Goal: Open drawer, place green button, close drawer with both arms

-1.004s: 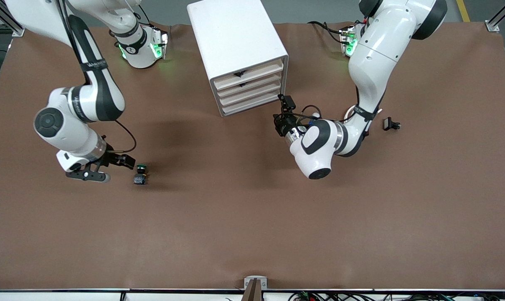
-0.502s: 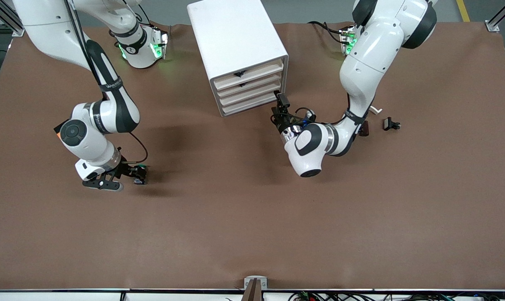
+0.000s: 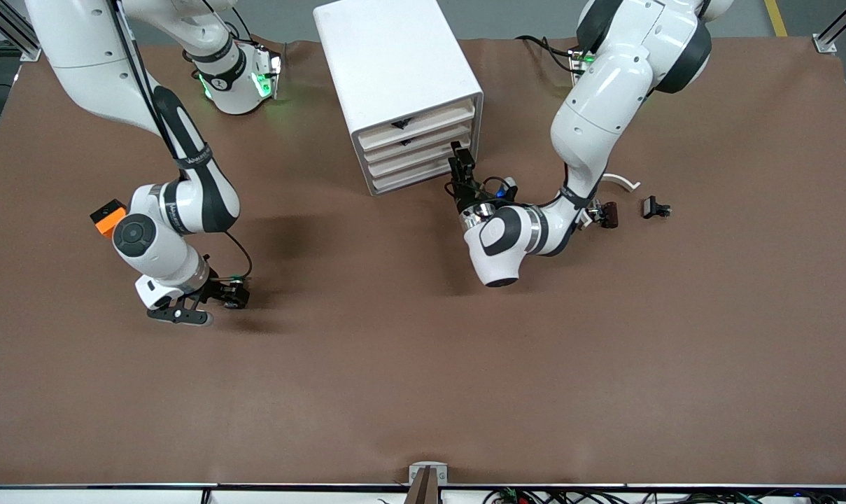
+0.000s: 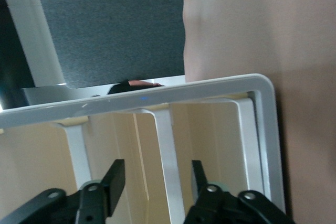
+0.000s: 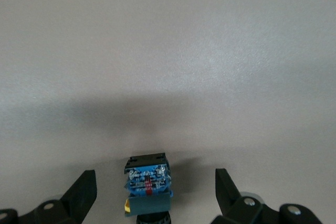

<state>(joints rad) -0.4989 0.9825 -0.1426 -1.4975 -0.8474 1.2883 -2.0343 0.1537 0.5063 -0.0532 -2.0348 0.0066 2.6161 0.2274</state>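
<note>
We have our right hand open astride the button on the worktop toward the right arm's end, ready to grip, while our left hand, fingers apart, sits at the cabinet's shut drawer.

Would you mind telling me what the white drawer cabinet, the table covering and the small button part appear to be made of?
White four-drawer cabinet: probably matte plastic, with smooth faces and rounded moulded edges.
Brown table covering: seemingly a soft mat, faintly textured and wrinkled near the cabinet.
Small button part: likely moulded plastic, with a dark body carrying an exposed blue circuit board.
</note>
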